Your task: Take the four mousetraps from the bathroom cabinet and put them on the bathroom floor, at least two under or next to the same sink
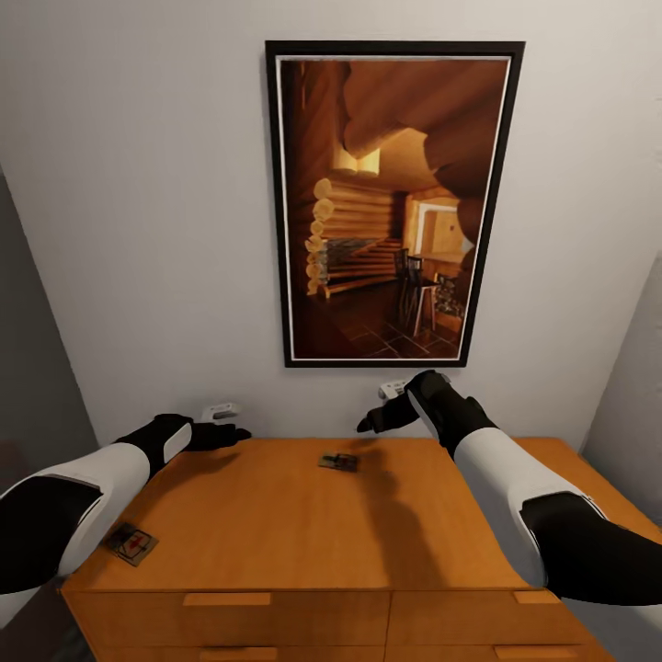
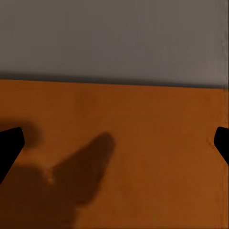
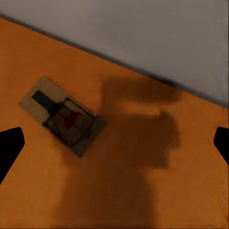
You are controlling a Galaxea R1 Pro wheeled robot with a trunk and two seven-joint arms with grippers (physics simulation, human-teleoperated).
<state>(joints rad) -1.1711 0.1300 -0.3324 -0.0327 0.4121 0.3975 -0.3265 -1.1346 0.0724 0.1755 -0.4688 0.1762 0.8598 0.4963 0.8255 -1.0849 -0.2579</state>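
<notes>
Two mousetraps are lying on the cabinet [image 1: 276, 515] worktop: the far mousetrap [image 1: 338, 462] just below the wide-open right gripper [image 1: 370, 424], long axis skewed; the near-corner mousetrap [image 1: 131, 542] beside the left forearm.

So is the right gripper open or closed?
Open: the right gripper has its fingertips far apart above the mousetrap, holding nothing.
</notes>
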